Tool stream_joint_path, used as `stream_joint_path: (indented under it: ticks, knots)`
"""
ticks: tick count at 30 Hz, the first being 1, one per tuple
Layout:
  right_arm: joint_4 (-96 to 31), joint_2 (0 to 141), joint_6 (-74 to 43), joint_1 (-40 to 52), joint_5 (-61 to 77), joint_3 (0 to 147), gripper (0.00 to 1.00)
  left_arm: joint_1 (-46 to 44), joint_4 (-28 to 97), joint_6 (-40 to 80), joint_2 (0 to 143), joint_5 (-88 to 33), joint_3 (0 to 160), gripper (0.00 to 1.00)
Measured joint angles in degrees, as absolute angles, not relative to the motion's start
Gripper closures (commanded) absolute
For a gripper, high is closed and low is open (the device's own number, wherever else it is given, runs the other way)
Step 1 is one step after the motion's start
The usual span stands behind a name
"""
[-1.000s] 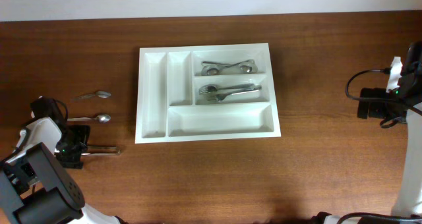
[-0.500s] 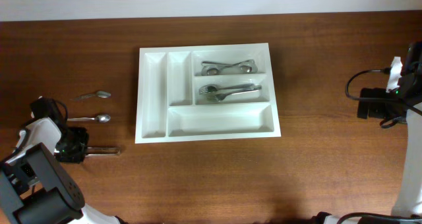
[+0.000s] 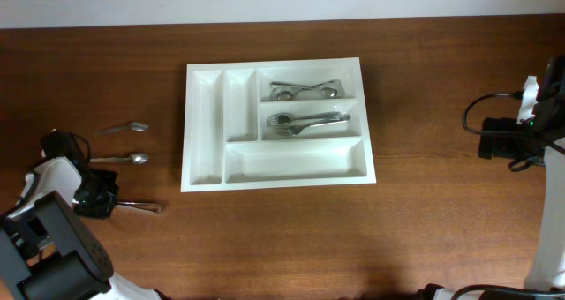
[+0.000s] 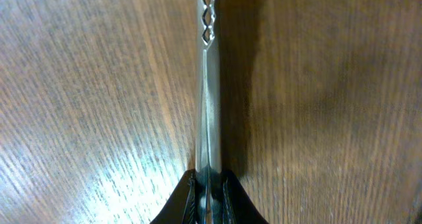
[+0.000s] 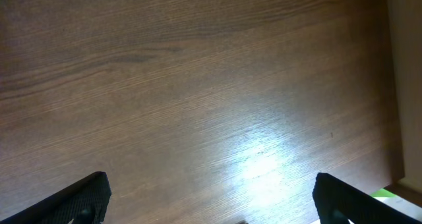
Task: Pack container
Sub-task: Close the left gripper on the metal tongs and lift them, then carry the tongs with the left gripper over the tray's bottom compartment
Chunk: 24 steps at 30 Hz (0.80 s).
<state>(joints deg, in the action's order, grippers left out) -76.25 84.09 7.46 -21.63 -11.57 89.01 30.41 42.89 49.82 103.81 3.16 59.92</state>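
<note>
At the left front of the table, your left gripper [image 4: 210, 199] is pinched down narrow on the handle of a silver utensil [image 4: 210, 85]. The wrist view shows both fingertips pressed against the sides of the handle, which runs straight away from them over the wood and has a row of small diamond cut-outs near its far end. From overhead, the left gripper [image 3: 113, 203] sits low at the table, and the utensil [image 3: 139, 206] points right towards the tray, slightly slanted. You cannot tell whether it is a knife or a fork.

Just beyond that arm, two loose spoons lie on the table [image 3: 424, 238]: a near spoon [image 3: 124, 159] and a far spoon [image 3: 129, 126], both well apart from the tray.

The container [image 3: 205, 128] lies flat at the middle of the table, its two narrow upright compartments on the left and three long ones stacked on the right. The top long compartment holds spoons [image 3: 305, 90], and the middle one holds forks [image 3: 309, 122].

Your right gripper [image 5: 211, 204] is spread wide over bare wood at the right edge, holding nothing, well apart from the container.
</note>
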Motion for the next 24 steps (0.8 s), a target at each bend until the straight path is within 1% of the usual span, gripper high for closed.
stream_joint_path:
  ticks: [8, 11, 15, 20, 24]
  knots:
    - [-76.25, 84.09, 7.49, -21.63, -11.57, 89.01, 0.01, 30.39, 48.93, 46.11, 103.48, 1.76, 72.66, 0.98]
    - [-76.25, 84.09, 7.44, -21.63, -11.57, 89.01, 0.01, 30.39, 49.69, 45.98, 102.06, -0.38, 77.45, 0.98]
    - [-76.25, 84.09, 7.49, -21.63, -11.57, 89.01, 0.01, 30.39, 49.93, 46.15, 98.67, -6.15, 80.42, 0.98]
    - [-76.25, 84.09, 7.44, -21.63, -11.57, 89.01, 0.01, 29.36, 53.56, 51.03, 94.8, -14.04, 80.51, 0.98]
    - [-76.25, 84.09, 7.49, -21.63, -11.57, 89.01, 0.01, 24.18, 55.46, 56.53, 92.38, -17.74, 80.51, 0.98]
